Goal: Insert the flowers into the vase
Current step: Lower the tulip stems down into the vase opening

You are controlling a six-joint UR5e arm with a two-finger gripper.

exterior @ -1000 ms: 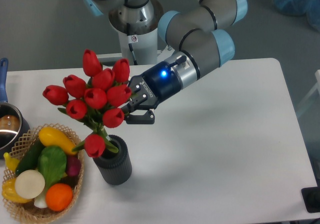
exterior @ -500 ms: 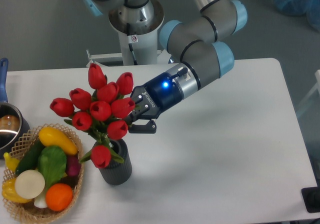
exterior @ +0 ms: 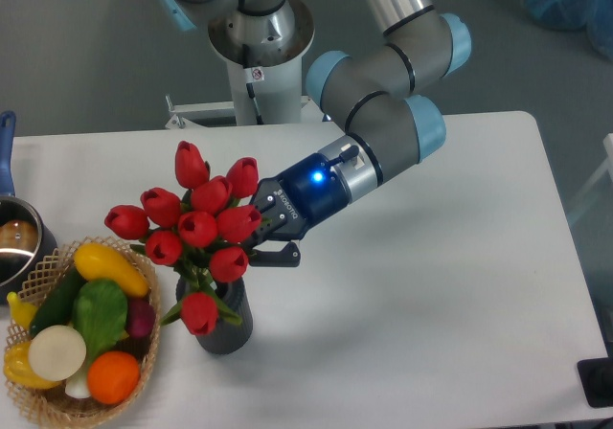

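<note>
The white table (exterior: 431, 285) fills most of what I can see, and the grey arm (exterior: 383, 94) reaches down across it from the back toward the left side. At the end of the arm sits the gripper (exterior: 251, 240), its dark fingers pushed in among the blooms; one finger shows below the bunch, the other is lost behind the red heads, so I cannot tell how wide it stands, though it looks closed on the flowers (exterior: 196, 226) somewhere near the top of the stems.

The flowers stand directly above the vase (exterior: 222, 319), leaning a little to the left, with the green stems running down into its mouth. One low bud hangs over the front of the rim and hides how deep the stems sit. Just to the left is the wicker basket (exterior: 38, 405) of vegetables, its edge near the vase but not touching as far as I can judge.

To my eye the insertion is nearly done, and the job now is to seat the bunch. I would lower it straight down, slowly, keeping the stems centred so the short vase does not tip or slide toward the basket. Since the bunch is wider than the opening, I would let go only once the stems rest inside, then draw the fingers back sideways without catching the buds.
</note>
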